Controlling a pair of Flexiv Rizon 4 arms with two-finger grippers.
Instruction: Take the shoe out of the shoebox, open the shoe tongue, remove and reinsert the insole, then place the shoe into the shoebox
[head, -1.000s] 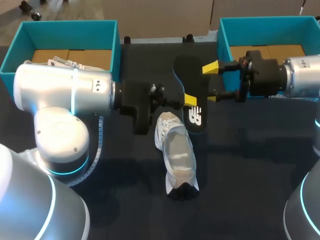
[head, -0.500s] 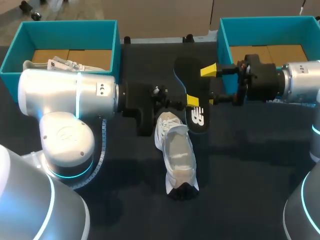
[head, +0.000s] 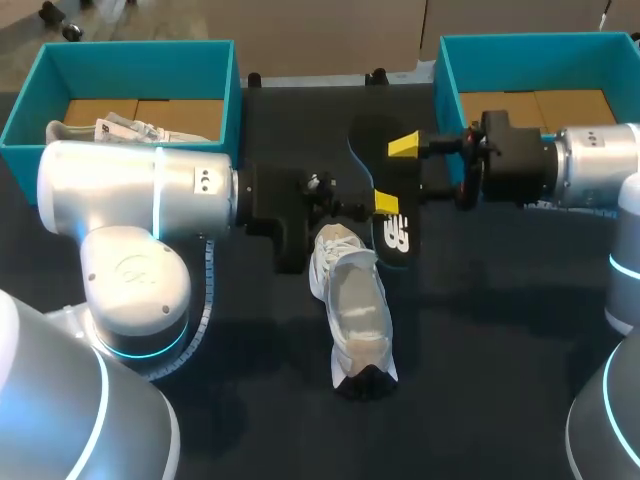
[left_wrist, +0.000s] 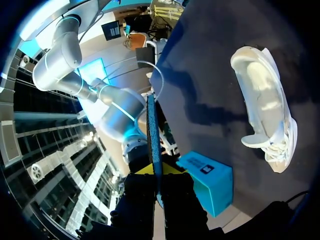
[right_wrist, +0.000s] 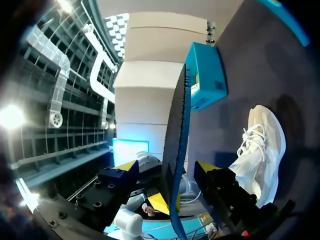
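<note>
A white shoe (head: 357, 305) lies on the dark table at the centre, toe toward the back edge. Just behind it, the black insole (head: 378, 160) is held up on edge, with my left gripper (head: 380, 203) shut on its lower end. My right gripper (head: 411, 168) comes in from the right and straddles the insole's upper part. In the right wrist view the insole (right_wrist: 178, 145) stands edge-on between the right gripper's (right_wrist: 169, 172) spread fingers, with a gap on each side. In the left wrist view the insole (left_wrist: 153, 132) rises from the left gripper (left_wrist: 156, 172), and the shoe (left_wrist: 265, 102) lies beside it.
A teal shoebox (head: 232, 85) stands at the back left, with another white shoe (head: 128, 128) inside it. A second teal shoebox (head: 446, 75) stands at the back right, behind my right arm. My left arm's large body covers the table's left side.
My right gripper has moved left until its fingers stand on both sides of the insole, and they have drawn closer together. The left gripper shifted slightly right with the insole.
</note>
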